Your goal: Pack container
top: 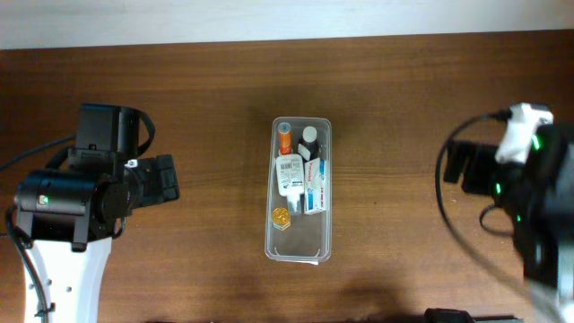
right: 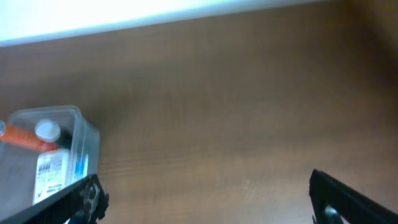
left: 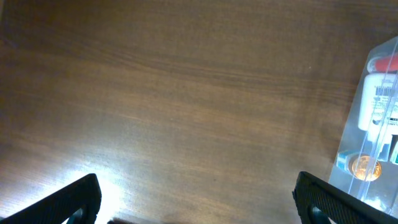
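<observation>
The container (top: pixel 301 242), a long clear plastic tub, lies in the middle of the wooden table. Inside it are a grey-capped orange tube (top: pixel 284 139), a white-capped black bottle (top: pixel 308 142), a white labelled bottle (top: pixel 289 172), a white, red and blue box (top: pixel 313 186) and a small gold round item (top: pixel 281 216). My left gripper (top: pixel 169 178) hangs open to the left of the tub, apart from it. The right gripper (top: pixel 454 163) is open to the tub's right. In the left wrist view the left gripper (left: pixel 198 202) frames bare wood, the container (left: pixel 350 134) at the right edge. The right gripper (right: pixel 208 199) also holds nothing, the container (right: pixel 87 140) at the left.
A pale wall or strip (top: pixel 269 18) runs along the table's far edge. Black cables (top: pixel 448 206) loop beside the right arm, and another cable (top: pixel 22 157) trails by the left arm. Only the tub stands on the brown wood between the two arms.
</observation>
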### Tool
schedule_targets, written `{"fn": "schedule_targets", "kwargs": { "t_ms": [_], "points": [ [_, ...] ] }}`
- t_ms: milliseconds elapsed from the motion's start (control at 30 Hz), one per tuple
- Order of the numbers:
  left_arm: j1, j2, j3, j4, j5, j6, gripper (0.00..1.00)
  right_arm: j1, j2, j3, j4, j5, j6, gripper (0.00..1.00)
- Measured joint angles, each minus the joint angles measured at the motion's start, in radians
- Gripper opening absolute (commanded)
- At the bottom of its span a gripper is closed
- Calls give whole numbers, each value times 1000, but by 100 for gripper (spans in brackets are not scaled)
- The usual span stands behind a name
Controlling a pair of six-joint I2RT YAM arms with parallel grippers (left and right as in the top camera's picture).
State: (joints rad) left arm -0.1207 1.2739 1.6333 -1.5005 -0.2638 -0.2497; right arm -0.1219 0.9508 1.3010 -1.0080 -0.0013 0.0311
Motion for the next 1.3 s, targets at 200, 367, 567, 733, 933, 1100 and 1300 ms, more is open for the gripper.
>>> {"fn": "schedule_targets", "kwargs": {
  "t_ms": [200, 367, 567, 733, 933, 1100, 1300],
  "points": [
    [0, 0, 1, 0, 0, 0, 99, 0, -336, -308, 170, -9, -106, 98],
    [0, -1, 2, -1, -3, 0, 99, 0, -610, -590, 190, -26, -134, 98],
    [0, 0, 2, -2, -3, 0, 99, 0, -795, -821, 209, -50, -144, 98],
    [0, -1, 2, -2, -3, 0, 100, 0, -853, -961, 280, -93, -145, 98],
    [0, 0, 2, -2, -3, 0, 99, 0, -908, -1064, 310, -123, -147, 98],
    [0, 0, 2, -2, -3, 0, 99, 0, -935, -1092, 306, -132, -147, 98],
    [0, -1, 2, -2, -3, 0, 99, 0, -935, -1106, 306, -133, -147, 98]
  ]
}}
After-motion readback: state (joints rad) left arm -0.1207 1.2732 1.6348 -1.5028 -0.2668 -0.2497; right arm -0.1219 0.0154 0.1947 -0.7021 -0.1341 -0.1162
